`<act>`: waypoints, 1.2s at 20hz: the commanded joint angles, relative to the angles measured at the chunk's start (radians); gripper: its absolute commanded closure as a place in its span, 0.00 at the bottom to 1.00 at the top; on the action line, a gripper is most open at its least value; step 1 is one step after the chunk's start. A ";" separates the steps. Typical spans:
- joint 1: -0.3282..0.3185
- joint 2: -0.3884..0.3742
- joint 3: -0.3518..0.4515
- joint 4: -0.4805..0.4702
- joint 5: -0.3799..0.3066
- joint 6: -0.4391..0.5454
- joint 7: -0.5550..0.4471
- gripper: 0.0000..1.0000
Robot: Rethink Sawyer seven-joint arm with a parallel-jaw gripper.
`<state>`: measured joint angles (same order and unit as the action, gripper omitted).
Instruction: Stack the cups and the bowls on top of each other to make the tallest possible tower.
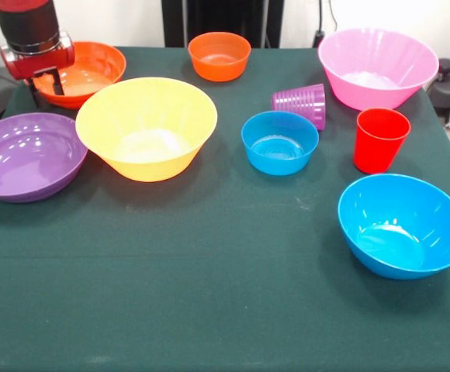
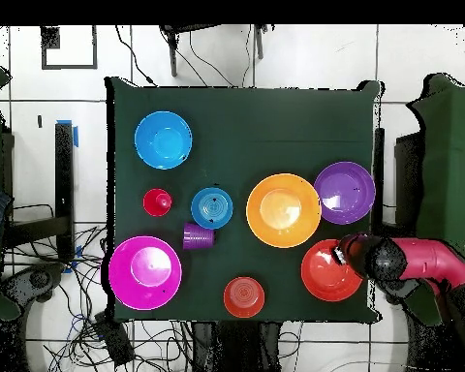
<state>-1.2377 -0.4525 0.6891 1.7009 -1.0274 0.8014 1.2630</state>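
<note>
Dark green cloth over the counter point(image 1: 209, 310), white tiled floor and loose cables around it in the overhead view.

Gripper point(image 1: 45, 81) low over the medium red-orange bowl point(image 1: 93, 74) at one far corner, red and black arm point(image 2: 420, 263) reaching in from the counter's edge. Fingers: cannot tell whether wide or narrow, only dark stubs visible under the red wrist, close to the bowl's rim.

No tower yet, every piece standing apart on the cloth:
- Large orange bowl point(image 1: 147, 128), yellowish in the front view, upright, just beside the purple bowl point(image 1: 25, 155) and near the red-orange one.
- Small orange bowl point(image 1: 219, 56) at the far edge, alone.
- Small blue bowl point(image 1: 279, 142) near the middle, upright.
- Purple cup point(image 1: 301, 103) on its side, just behind the small blue bowl, mouth toward the pink bowl point(image 1: 376, 68).
- Red cup point(image 1: 379, 139) upright, between the pink bowl and the large blue bowl point(image 1: 403, 225).
- Large blue bowl nearest the camera in the front view, well apart from the gripper.

Light blue cup not seen in either view.
</note>
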 commanded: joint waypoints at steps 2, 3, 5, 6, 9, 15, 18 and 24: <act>0.052 -0.002 -0.024 -0.050 0.026 0.070 -0.183 1.00; 0.053 -0.011 -0.025 -0.052 0.042 0.091 -0.182 1.00; 0.060 -0.018 -0.028 -0.065 0.048 0.115 -0.194 1.00; 0.061 -0.022 -0.029 -0.069 0.053 0.124 -0.195 1.00; 0.054 -0.048 -0.023 -0.079 0.082 0.165 -0.222 1.00; -0.004 -0.160 0.031 -0.003 0.186 0.261 -0.311 1.00; 0.004 -0.217 0.066 0.010 0.275 0.358 -0.312 1.00; 0.013 -0.237 0.114 -0.007 0.372 0.476 -0.324 1.00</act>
<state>-1.2611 -0.6405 0.7187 1.7014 -0.7301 1.1209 1.2630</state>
